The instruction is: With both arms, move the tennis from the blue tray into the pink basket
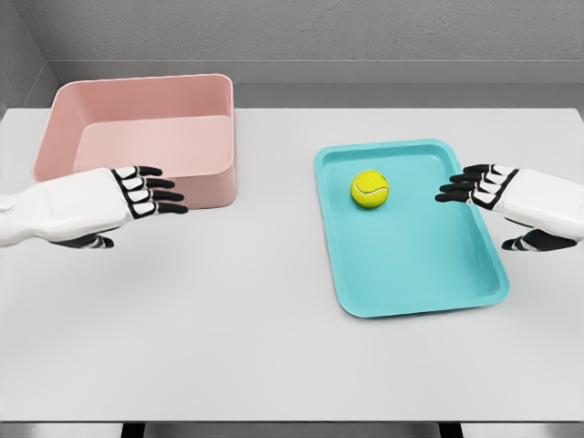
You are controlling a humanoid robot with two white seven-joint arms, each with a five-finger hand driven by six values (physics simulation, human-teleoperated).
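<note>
Item one, tennis ball (pixel 370 189): yellow-green, lying loose in the upper half of the blue tray (pixel 411 274), right of centre in the frame; nothing touches it, so the transfer has not yet begun. Item two, blue tray: shallow, turquoise, rounded corners, set slightly askew on the white table (pixel 274 347); its low rim should let fingers reach the ball from the side without lifting over a wall. Item three, pink basket (pixel 196 187): rectangular, deep-walled, nothing visible inside, upper left of the frame, well apart from the tray; its open top faces up, ready to receive a drop from above. Item four, right hand (pixel 484 185): entering from the right edge, fingers extended and loosely spread, holding nothing, fingertips hovering over the tray's right rim and pointing toward the ball, near it but not in contact; judged to be placed for the pick-up. Item five, left hand (pixel 137 194): entering from the left edge, fingers likewise extended and relaxed, holding nothing, positioned in front of the basket's near wall; judged to be stationed on the basket side to take the ball in a hand-over, since the task calls for both arms. Risk noted: the ball is free to roll if nudged before being enclosed.
</note>
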